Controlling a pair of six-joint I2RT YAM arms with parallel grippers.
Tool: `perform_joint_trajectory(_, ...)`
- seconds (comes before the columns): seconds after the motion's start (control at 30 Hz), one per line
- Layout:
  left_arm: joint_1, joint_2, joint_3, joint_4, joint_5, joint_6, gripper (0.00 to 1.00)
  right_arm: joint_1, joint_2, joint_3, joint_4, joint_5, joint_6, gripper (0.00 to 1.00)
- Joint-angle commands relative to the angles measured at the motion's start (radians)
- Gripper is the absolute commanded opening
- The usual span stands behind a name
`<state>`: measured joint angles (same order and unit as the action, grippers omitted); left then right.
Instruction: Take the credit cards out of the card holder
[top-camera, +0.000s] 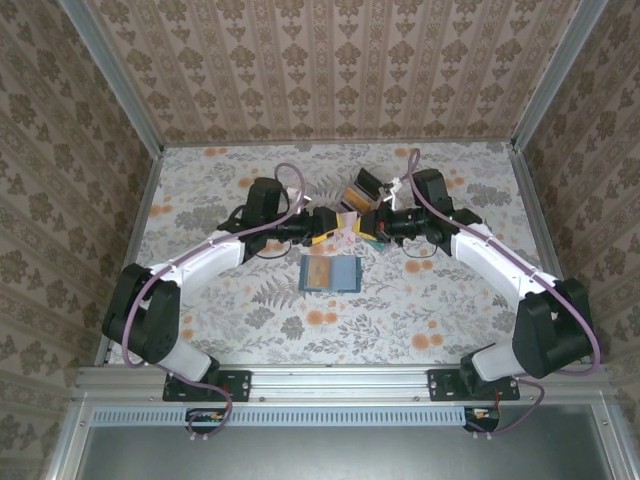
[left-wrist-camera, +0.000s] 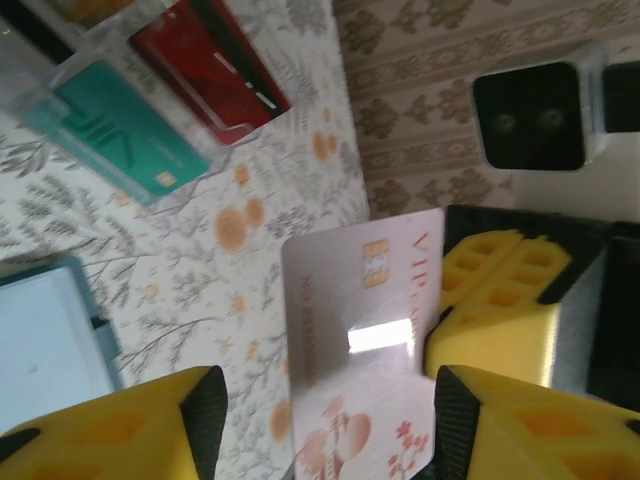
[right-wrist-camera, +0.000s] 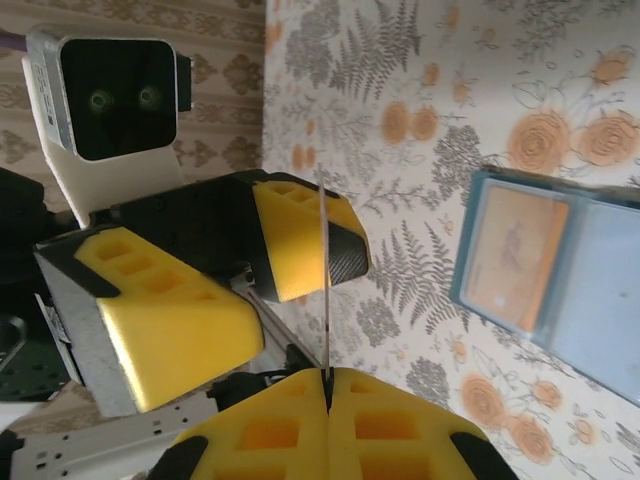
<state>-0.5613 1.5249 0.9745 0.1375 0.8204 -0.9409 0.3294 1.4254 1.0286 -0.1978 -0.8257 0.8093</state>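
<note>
We see the card holder (top-camera: 331, 273) lying open and flat mid-worktop, its long axis parallel to the near edge, with an orange card (top-camera: 318, 272) in its left half. Just beyond, our right hand (right-wrist-camera: 327, 378) pinches a pale credit card (left-wrist-camera: 360, 340), and our left hand (left-wrist-camera: 325, 395) stands spread around it.

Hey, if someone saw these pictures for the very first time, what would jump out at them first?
First, the pale pink card held in the air over the middle of the table. The right gripper pinches it, and the left gripper stands open on either side of it. Next, just nearer the arms, the teal card holder lies open with an orange card in one pocket.
</note>
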Motion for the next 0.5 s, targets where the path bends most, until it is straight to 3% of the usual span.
perform_joint_trajectory(0.0, 0.004, 0.006, 0.026, 0.109, 0.049, -0.051, 0.50, -0.010, -0.027, -0.019, 0.082, -0.079, 0.041, 0.00)
perform_joint_trajectory(0.1, 0.006, 0.005, 0.027, 0.119, 0.044, -0.059, 0.39, -0.015, -0.025, -0.036, 0.143, -0.099, 0.079, 0.00)
perform_joint_trajectory(0.3, 0.001, -0.015, 0.018, 0.169, 0.000, -0.136, 0.05, -0.017, -0.028, -0.044, 0.171, -0.098, 0.099, 0.00)
perform_joint_trajectory(0.4, -0.011, -0.056, 0.011, 0.164, -0.068, -0.165, 0.00, -0.017, -0.067, -0.052, 0.145, -0.066, 0.113, 0.25)
perform_joint_trajectory(0.47, -0.015, -0.080, 0.006, 0.163, -0.114, -0.188, 0.00, -0.016, -0.092, -0.098, 0.226, -0.045, 0.179, 0.41)
